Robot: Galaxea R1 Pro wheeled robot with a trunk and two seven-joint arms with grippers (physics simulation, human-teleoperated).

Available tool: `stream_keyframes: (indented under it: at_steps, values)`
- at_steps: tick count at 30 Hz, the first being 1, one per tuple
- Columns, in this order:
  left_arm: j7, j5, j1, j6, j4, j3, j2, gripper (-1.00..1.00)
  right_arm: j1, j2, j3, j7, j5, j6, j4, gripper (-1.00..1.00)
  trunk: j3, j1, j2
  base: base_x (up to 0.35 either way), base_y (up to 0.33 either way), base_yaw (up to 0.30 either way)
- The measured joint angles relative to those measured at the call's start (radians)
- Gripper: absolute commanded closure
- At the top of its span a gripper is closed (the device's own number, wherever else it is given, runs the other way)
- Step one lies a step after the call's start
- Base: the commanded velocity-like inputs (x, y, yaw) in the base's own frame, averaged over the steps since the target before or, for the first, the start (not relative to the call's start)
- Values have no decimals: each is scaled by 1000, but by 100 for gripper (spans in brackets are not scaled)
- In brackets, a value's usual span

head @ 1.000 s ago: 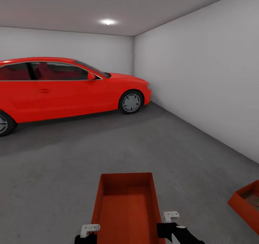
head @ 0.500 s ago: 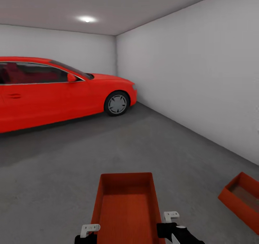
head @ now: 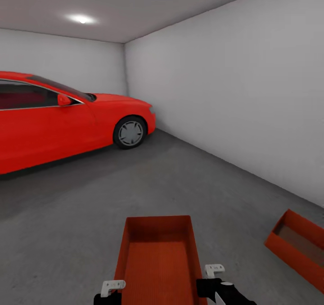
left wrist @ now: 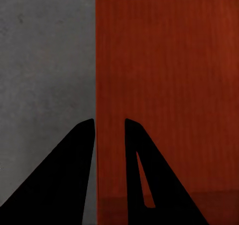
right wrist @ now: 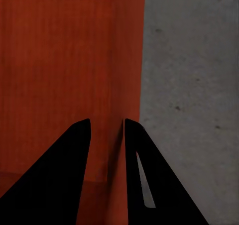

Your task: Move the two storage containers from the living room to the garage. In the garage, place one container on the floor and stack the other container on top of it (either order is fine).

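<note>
1. I see the garage: pale grey walls (head: 234, 93), a ceiling lamp (head: 82, 20) and a dark grey concrete floor (head: 81, 215).
2. A red car (head: 58, 120) stands at the left, its nose toward the far corner, one front wheel (head: 130, 133) showing.
3. I hold one bin (head: 157, 257) low and centred in front of me, open side up, long axis pointing away. Its ribbed bottom shows in the head view.
4. The left gripper (left wrist: 109, 135) straddles the bin's left wall. In the left wrist view one dark finger (left wrist: 74, 175) lies outside over the floor, the other inside over the ribbed bottom, with the thin wall between them. The jaws are narrow, closed on that wall.
5. The right gripper (right wrist: 107, 135) does the same on the right wall. In the right wrist view the wall edge runs up between the two fingers (right wrist: 59, 175), orange bin to one side, speckled concrete to the other. The jaws are narrow, pinching the wall.
6. In the head view, white brackets and black gripper bodies sit at both near corners of the held bin.
7. The second bin (head: 294, 248) rests on the floor at my right, near the right-hand wall, turned at an angle to the held one and cut by the picture's edge. The two bins are well apart.
</note>
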Motion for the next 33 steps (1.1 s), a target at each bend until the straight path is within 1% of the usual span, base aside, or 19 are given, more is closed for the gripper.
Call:
stream_keyframes:
  at_steps: [24,28,33]
  values:
    - [-3,0,0,0,0,2,2,100,0,3,0,-5,0,0,0,100,0,0,0,271,159,-12]
    - [-4,-1,0,1,0,2,3,100,0,4,0,-6,0,0,0,100,0,0,0,247,127,-170]
    - [-3,0,0,0,1,2,2,100,0,3,0,-5,0,0,0,100,0,0,0,245,123,-264]
